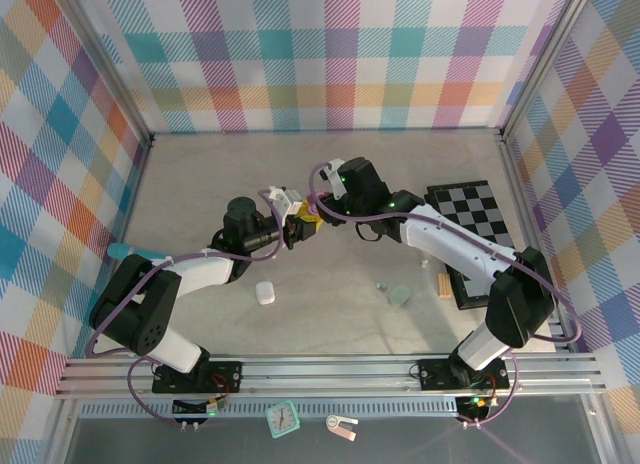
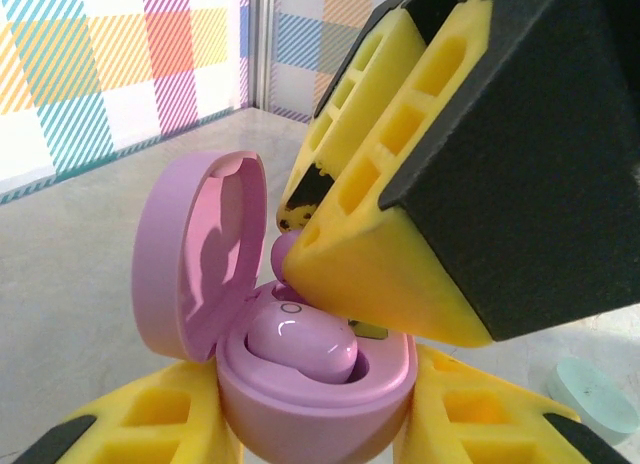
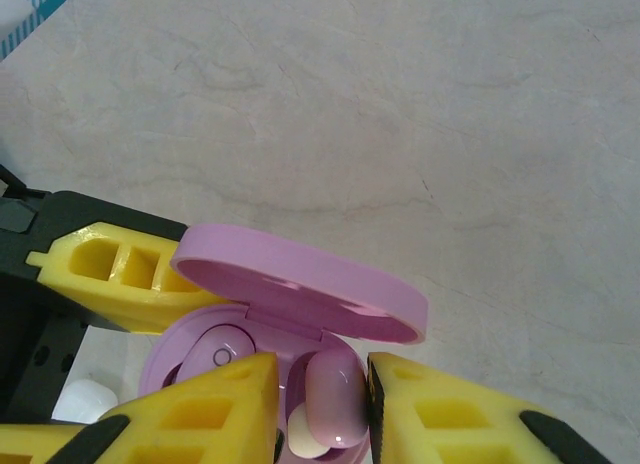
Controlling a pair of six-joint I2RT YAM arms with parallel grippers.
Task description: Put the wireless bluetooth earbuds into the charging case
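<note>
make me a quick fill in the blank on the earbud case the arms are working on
1. The left gripper holds a charging case whose colour is ___.
2. The lid of that case stands ___.
3. The loose case lying nearest the left arm is ___.
4. The board by the right arm has a ___ pattern.

Missing words: pink; open; white; checkered.

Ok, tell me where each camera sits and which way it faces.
Top external: above, behind the bases, looking down on the grey table; both arms, left gripper meeting right gripper.
Left wrist: looks along its own yellow fingers at the open pink pebble-shaped charging case.
Right wrist: looks down between its own yellow fingers at a small pink plastic earbud.
Shared: both wrist views show that case.
</note>
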